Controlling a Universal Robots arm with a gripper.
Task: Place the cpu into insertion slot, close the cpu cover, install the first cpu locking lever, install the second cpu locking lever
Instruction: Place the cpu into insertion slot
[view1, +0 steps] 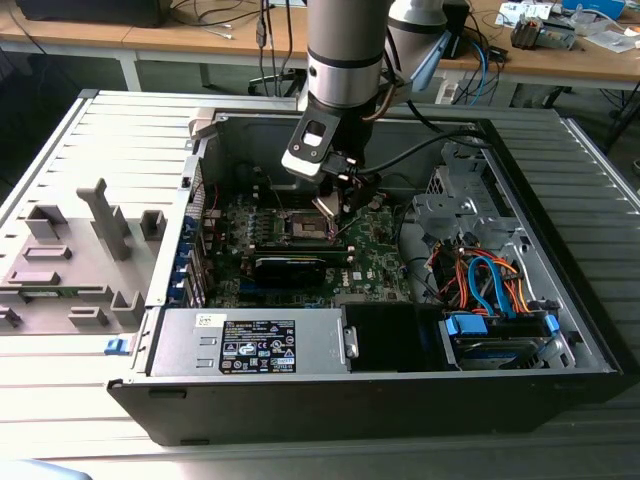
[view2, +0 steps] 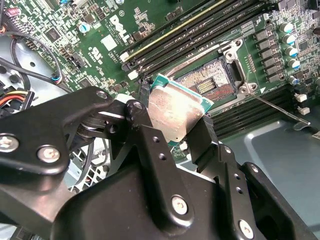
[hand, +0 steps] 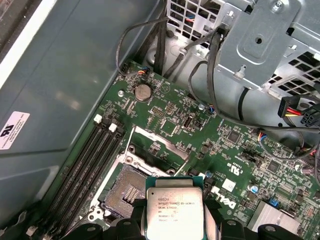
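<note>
Second wrist view puts the gripper (view2: 172, 125) closest. Its 2 black fingers (view2: 150, 140) are closed onto opposite edges of the cpu (view2: 175, 107), which hangs between them with its silvery metal top toward the camera and its green edge showing on the far side. Nothing else touches the chip. It is held clear of the green board and, as far as I can judge, tilted and not parallel to it.

Just past the chip's far edge lies the insertion slot (view2: 207, 82), bare, with its dark brownish contact field exposed inside the silver rim. The chip is therefore near the socket but not seated in it.

In the first wrist view the slot (hand: 125, 192) sits beside the held chip. The cpu cover (hand: 160, 141) stands swung open off the socket, on the side toward the round coin cell (hand: 143, 91).

In the exterior view the slot (view1: 300, 225) lies below the gripper and slightly toward the exterior view's left. 1 thin locking lever (view2: 275, 105) juts free beside the socket.
</note>
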